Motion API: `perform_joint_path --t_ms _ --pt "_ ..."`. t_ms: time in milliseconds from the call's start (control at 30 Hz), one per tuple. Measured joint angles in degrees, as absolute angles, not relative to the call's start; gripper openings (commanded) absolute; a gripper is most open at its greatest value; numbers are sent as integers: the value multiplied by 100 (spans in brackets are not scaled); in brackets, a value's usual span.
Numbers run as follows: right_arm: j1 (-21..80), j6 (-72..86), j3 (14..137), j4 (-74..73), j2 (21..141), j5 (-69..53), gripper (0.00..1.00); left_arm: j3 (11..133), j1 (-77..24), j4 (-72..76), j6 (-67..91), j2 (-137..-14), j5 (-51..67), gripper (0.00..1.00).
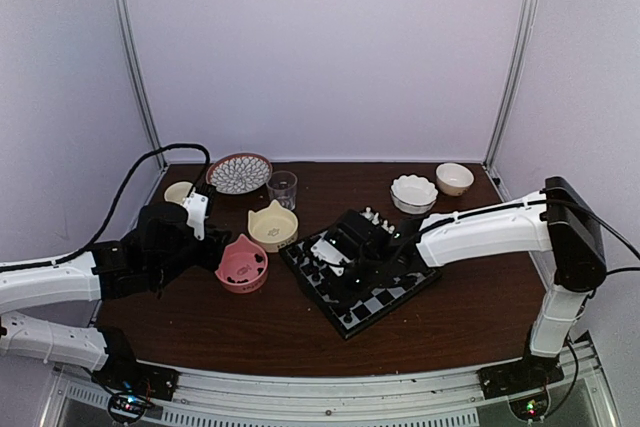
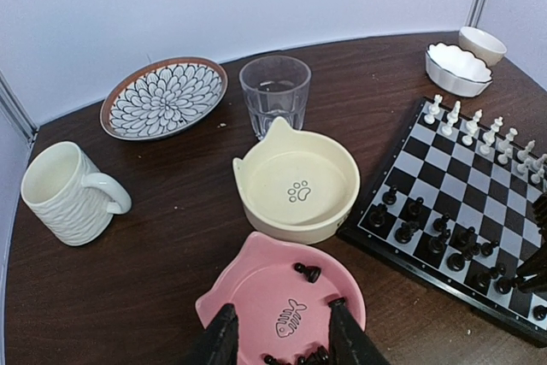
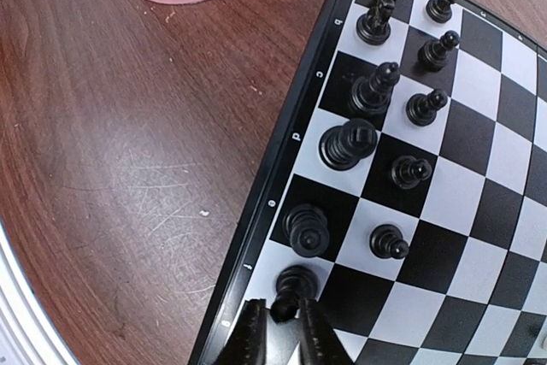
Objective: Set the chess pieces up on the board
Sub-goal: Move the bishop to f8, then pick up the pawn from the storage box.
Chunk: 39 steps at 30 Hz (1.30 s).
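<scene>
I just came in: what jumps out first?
The checkered board sits right of centre, black chess pieces lined along its near-left edge; the right gripper is letting go of one near the end. Left of it, the open left gripper hovers over a pink cat-shaped bowl holding more black pieces.

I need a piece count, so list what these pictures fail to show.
- Top external: board middle, hidden by the right gripper; chessmen too small.
- Left wrist: pink bowl's near part, cut by the bottom edge and left gripper.
- Right wrist: pink bowl's far part, cut by the top edge.
</scene>
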<state>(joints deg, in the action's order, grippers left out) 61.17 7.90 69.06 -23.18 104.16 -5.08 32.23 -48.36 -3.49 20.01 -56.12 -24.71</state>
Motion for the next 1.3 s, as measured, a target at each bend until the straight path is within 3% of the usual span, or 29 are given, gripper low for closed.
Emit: perform_joint_path --t_ms 267,667,867,1133,1300 --pt "6156 792 6869 -2268 10309 -357 38 3223 -4836 -355 1999 -5612 -2443 38" --pt "6176 810 5166 -856 7800 489 40 3227 -4836 -454 2108 -5765 -2397 36" --pt "6171 858 4576 -532 7688 1061 40 3653 -4757 -856 2445 -6834 -2088 29" --pt "6114 880 4386 -261 7585 1400 40 4119 -4466 -1122 2934 -7815 -1267 39" --pt "6101 880 4386 -150 7612 1402 39 4659 -4335 -1389 3269 -8536 -947 40"
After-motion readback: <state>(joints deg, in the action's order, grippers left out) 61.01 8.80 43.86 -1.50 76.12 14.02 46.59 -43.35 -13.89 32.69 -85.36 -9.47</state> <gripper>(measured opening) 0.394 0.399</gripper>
